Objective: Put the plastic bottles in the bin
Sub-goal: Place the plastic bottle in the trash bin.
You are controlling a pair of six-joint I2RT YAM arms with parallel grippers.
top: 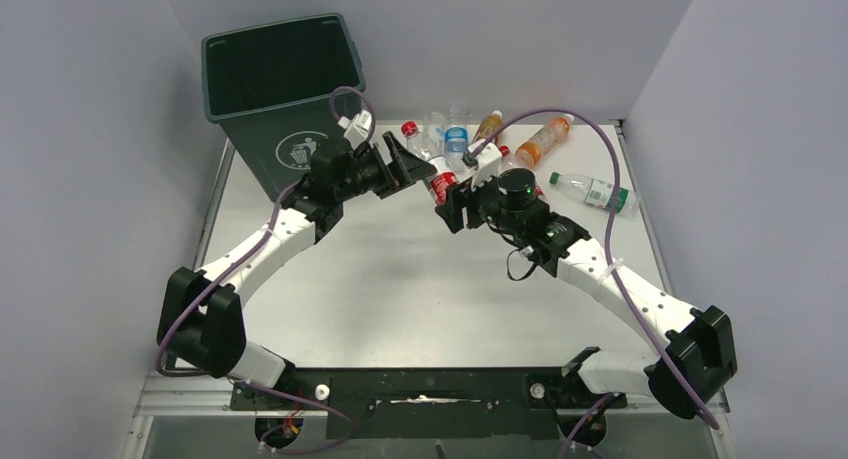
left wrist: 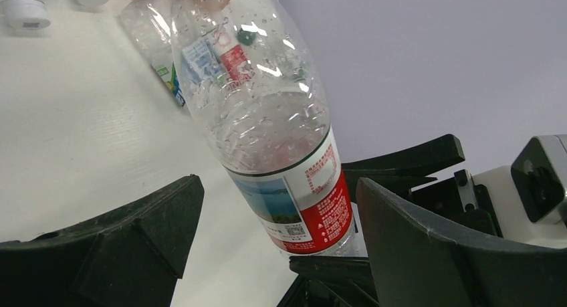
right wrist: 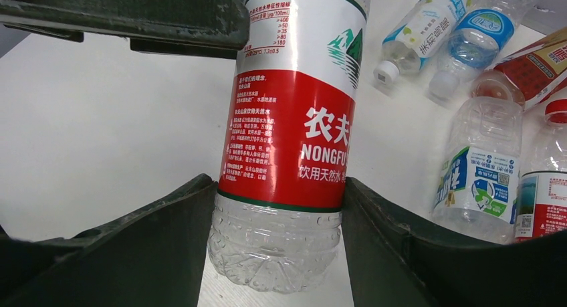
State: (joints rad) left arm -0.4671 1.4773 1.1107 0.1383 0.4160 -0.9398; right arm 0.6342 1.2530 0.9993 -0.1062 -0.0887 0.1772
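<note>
White worktop (top: pixel 400 299) holds the bin (top: pixel 255 129) at upper left; centre frame, our left claw (left wrist: pixel 279 190) gapes wide around the red-labelled bottle (top: pixel 441 186) that our right claw (right wrist: pixel 277 186) clamps near its base, so we should close squarely before releasing.

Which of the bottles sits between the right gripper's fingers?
The clear bottle with the red-and-white label: the right gripper pinches it near its base, whereas the other bottles rest loose on the table beyond it.
</note>
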